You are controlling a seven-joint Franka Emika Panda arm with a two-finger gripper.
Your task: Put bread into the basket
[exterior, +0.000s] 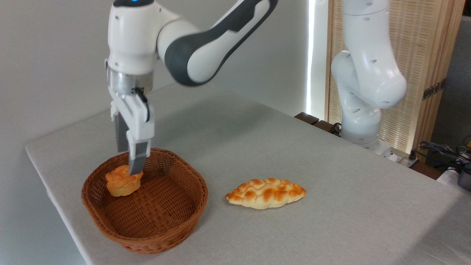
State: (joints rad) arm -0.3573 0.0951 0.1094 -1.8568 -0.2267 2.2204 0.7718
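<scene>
1. Over the basket (145,215), left end of the table (294,147): gripper (129,156) points down at a slight tilt, tips above the bread (123,180).
2. Bread sits inside the basket, near the back-left wall, apparently on the weave.
3. Fingers: near one is above the bun, the other is behind it. Open, not pinching.
4. Risk: pinching again while lifting drags the bun back out.
5. Risk: a sideways retreat catches a finger on the rim and shifts the basket.
6. Braided loaf (265,193) lies on the table, well apart.
</scene>
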